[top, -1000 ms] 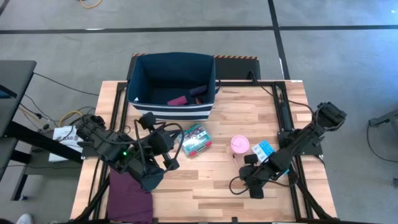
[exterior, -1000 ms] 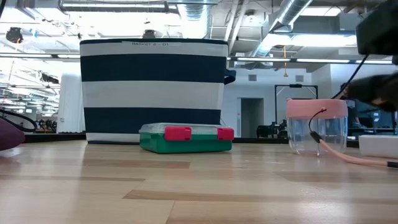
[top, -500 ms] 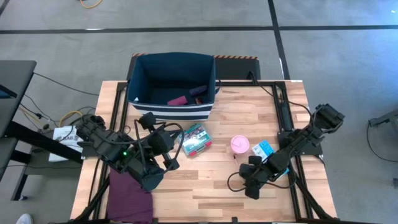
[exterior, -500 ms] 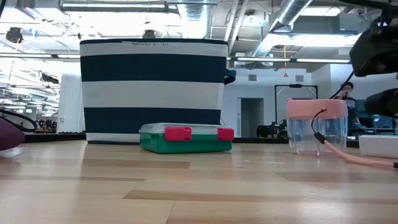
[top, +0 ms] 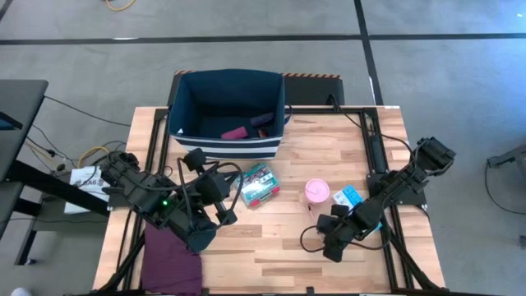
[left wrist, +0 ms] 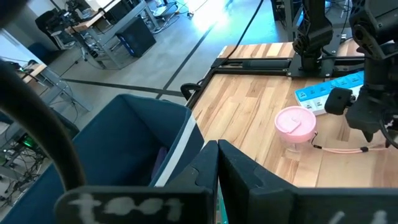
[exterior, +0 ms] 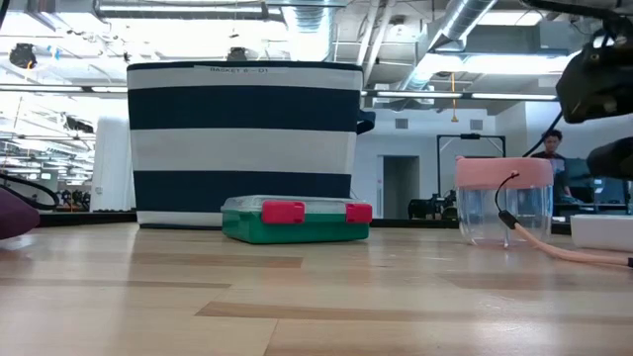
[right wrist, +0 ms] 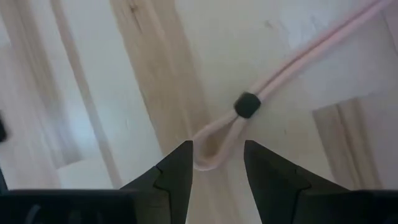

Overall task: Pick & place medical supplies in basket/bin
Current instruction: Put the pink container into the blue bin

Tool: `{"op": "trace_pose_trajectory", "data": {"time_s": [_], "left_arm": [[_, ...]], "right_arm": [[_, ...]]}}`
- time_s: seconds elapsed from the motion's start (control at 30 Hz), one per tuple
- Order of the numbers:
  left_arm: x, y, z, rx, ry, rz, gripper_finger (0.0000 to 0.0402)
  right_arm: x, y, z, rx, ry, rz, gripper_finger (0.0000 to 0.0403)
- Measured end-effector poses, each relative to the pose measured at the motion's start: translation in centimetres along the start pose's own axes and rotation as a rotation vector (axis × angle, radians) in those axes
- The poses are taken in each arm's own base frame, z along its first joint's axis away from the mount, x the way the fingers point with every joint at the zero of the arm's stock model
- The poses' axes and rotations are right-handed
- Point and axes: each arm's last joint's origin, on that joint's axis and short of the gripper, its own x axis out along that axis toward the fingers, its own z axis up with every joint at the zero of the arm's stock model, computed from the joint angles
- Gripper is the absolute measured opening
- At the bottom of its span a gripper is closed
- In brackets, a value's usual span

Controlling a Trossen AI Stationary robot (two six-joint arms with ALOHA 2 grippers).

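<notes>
My right gripper is open and points down at the table near the right front. Its fingers stand on either side of the looped end of a thin pink cord that carries a black bead and runs to the pink round tub. The blue-white pill strip lies flat right of the tub. The green-red clear packet lies mid-table, just right of my left gripper, which looks shut. Magenta and purple rolls lie in the navy bin.
The striped bin stands at the table's far edge, left of centre. A folded purple cloth lies at the near left corner under my left arm. Bare wood stretches between the packet, the tub and the near edge.
My right gripper has edged a little toward the table's left, over the end of the pink cord. My left arm and the items have kept still.
</notes>
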Motion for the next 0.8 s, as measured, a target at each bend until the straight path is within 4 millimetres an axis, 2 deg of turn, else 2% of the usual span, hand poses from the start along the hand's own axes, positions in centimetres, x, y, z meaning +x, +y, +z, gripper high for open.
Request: {"op": "trace_pose_trajectory", "data": {"time_s": [0.8], "left_arm": [[-0.01,0.00,0.00,-0.001,0.002,-0.003,0.0000]], "right_arm": [[0.07,0.57,0.32,0.015,-0.039,0.073,0.0137]]}}
